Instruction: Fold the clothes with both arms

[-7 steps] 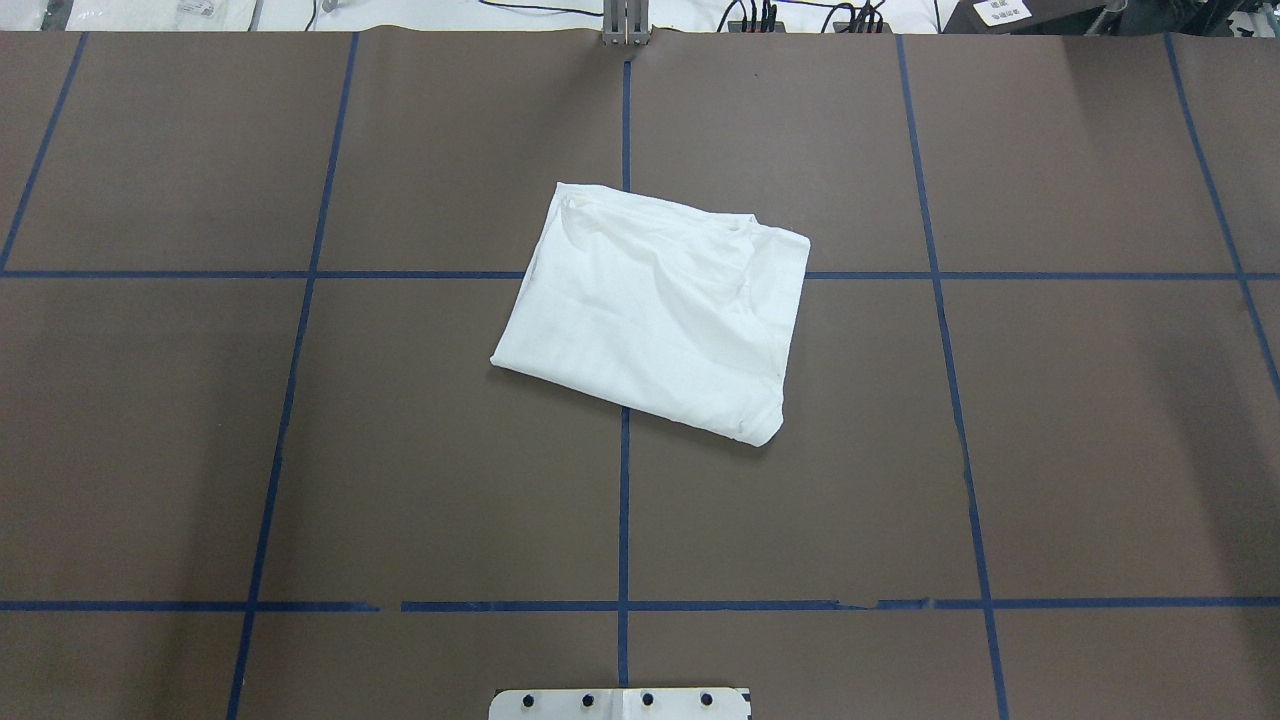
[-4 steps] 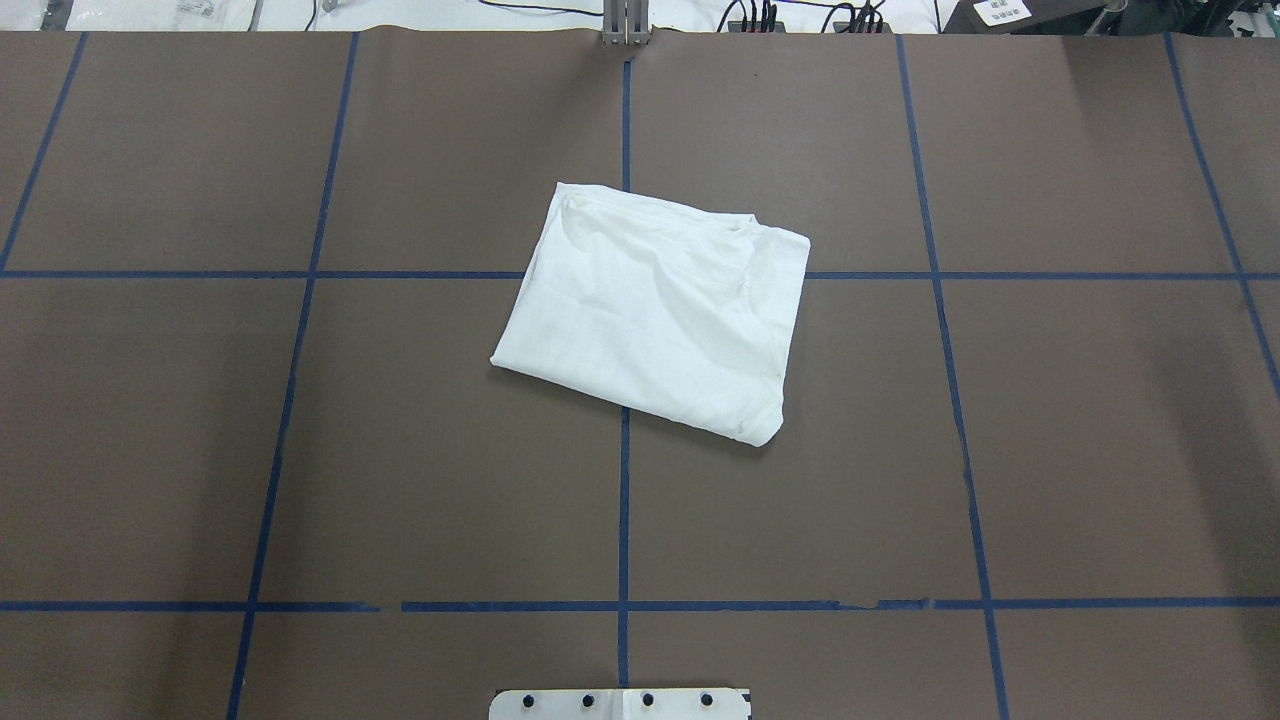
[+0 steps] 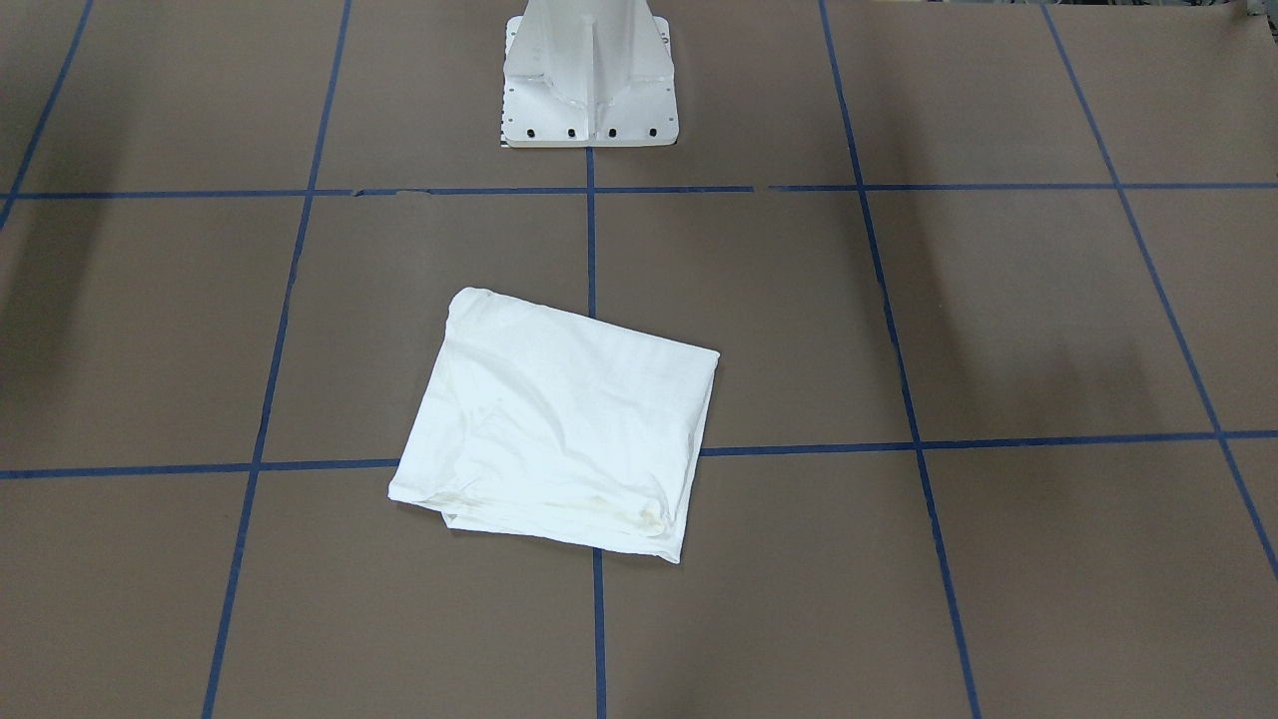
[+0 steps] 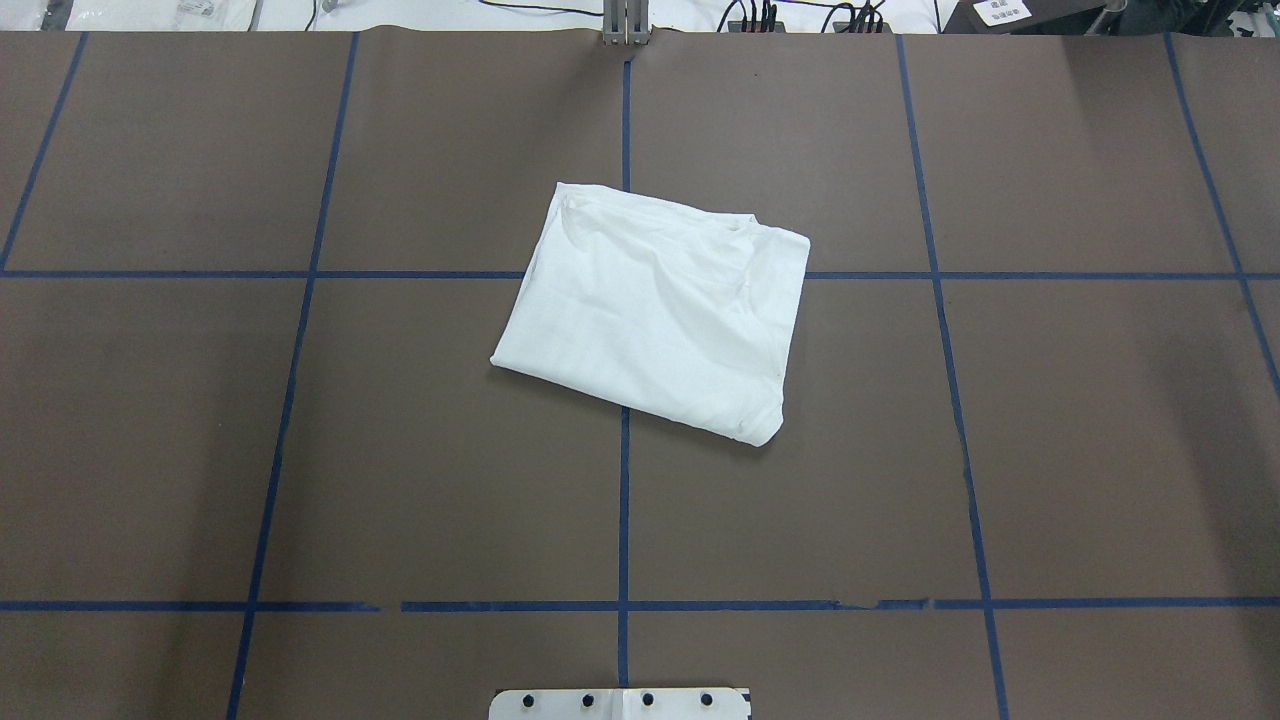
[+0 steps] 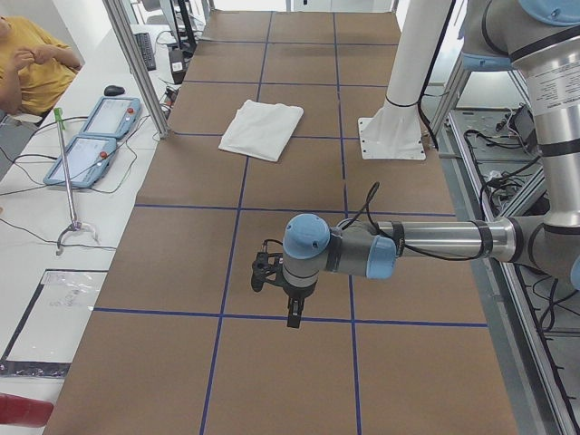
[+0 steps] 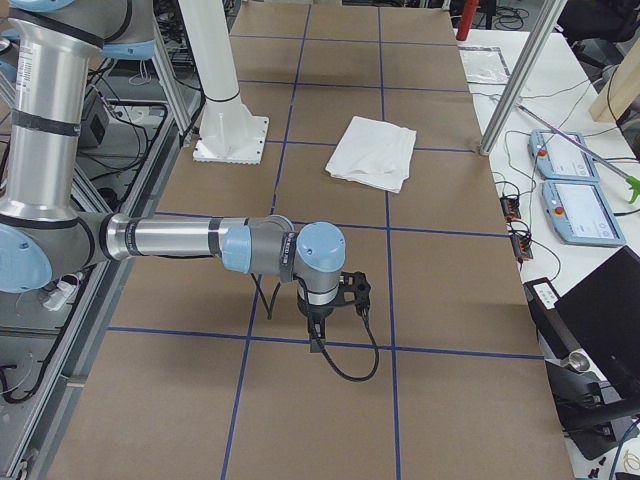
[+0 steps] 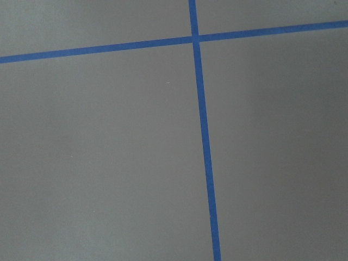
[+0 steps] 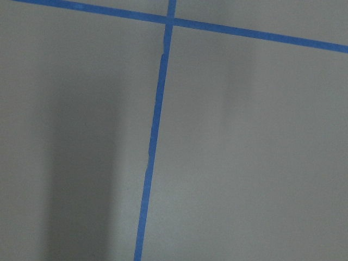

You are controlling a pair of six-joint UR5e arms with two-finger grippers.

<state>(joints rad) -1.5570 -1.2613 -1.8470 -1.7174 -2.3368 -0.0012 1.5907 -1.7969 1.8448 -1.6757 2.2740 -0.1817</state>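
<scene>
The folded T-shirt (image 4: 650,310) is being borne by the brown, blue-taped table (image 4: 400,450); whether the left gripper (image 5: 291,315) or right gripper (image 6: 315,342) is being held apart cannot be told

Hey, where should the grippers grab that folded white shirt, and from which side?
Probably the white shirt at the two corners of its edge farthest from the robot, where the front-facing view shows stacked layers. It lies flat and skewed, so come straight down from above at each corner and pinch all the layers together.
</scene>
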